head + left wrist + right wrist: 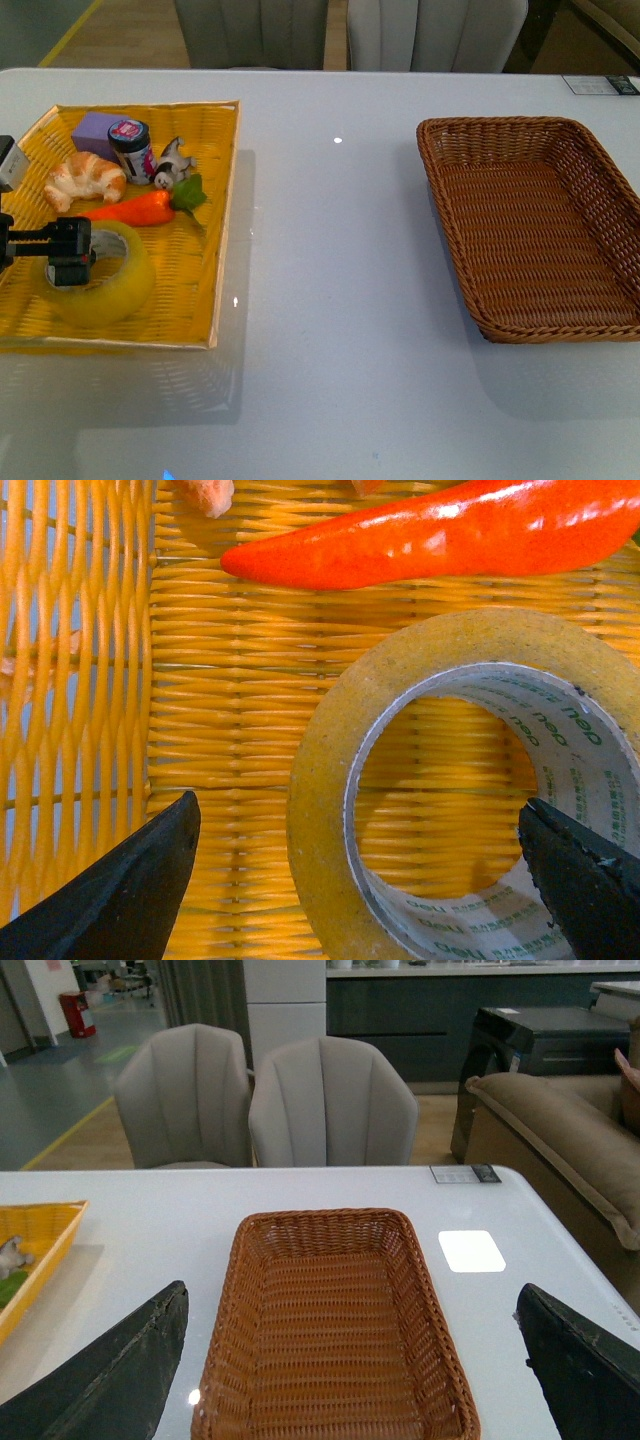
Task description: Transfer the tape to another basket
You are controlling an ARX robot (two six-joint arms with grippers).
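The tape (108, 275), a yellowish roll with a white core printed in green, lies flat in the yellow woven tray (205, 160) at the left. My left gripper (68, 252) is open just above it. In the left wrist view one finger (120, 890) is outside the roll (330, 780) and the other (590, 880) is over its core, so they straddle one wall. The brown wicker basket (455, 165) stands at the right with nothing in it. In the right wrist view my right gripper (355, 1380) is open, back in front of the basket (330, 1330), which shows between its fingers.
The yellow tray also holds an orange toy carrot (135, 208), a croissant (85, 178), a purple block (95, 128), a small jar (130, 148) and a small figurine (172, 163). The carrot (430, 535) lies close beside the tape. Chairs (330, 1100) stand beyond the table's far edge.
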